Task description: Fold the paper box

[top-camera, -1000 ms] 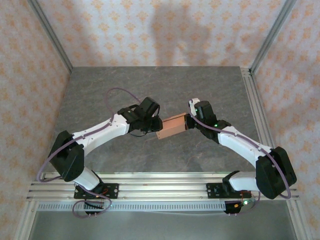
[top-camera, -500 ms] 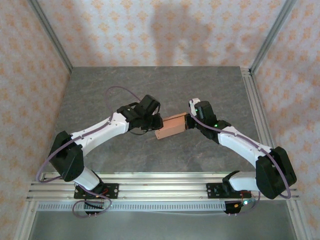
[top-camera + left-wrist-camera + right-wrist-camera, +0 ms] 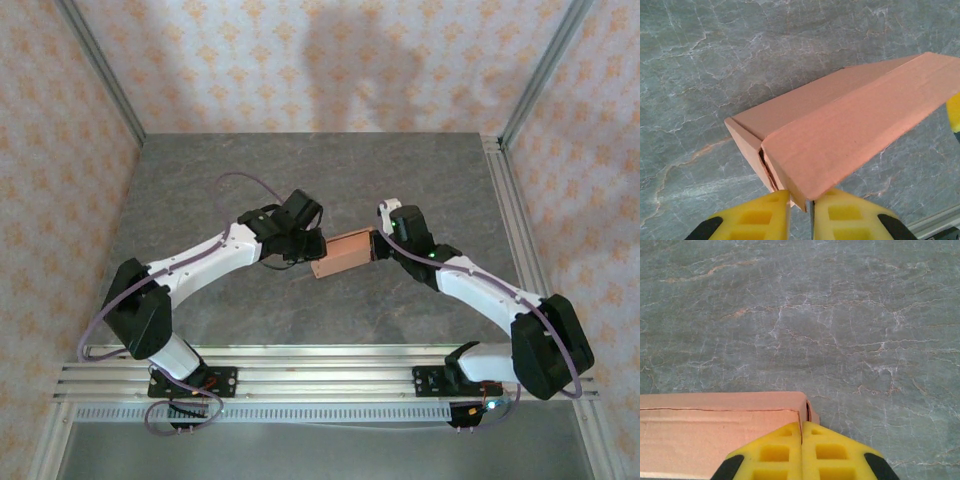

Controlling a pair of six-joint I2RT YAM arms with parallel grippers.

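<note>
The paper box (image 3: 342, 253) is a small salmon-orange flat rectangular box held between my two grippers over the middle of the grey table (image 3: 300, 170). My left gripper (image 3: 311, 245) holds its left end. In the left wrist view the yellow fingers (image 3: 765, 217) are nearly together, with the box's (image 3: 850, 130) near corner edge pinched between them at the left gripper (image 3: 809, 200). My right gripper (image 3: 379, 245) is at the box's right end. In the right wrist view its jaws are pressed together at the right gripper (image 3: 801, 426), on the thin end wall of the box (image 3: 715, 430).
Bare grey marbled tabletop surrounds the box. Aluminium frame posts (image 3: 540, 70) and patterned walls close in the back and sides. A rail (image 3: 320, 375) runs along the near edge by the arm bases.
The left gripper has stayed in place and closed a little. The box and the right arm have hardly moved.
</note>
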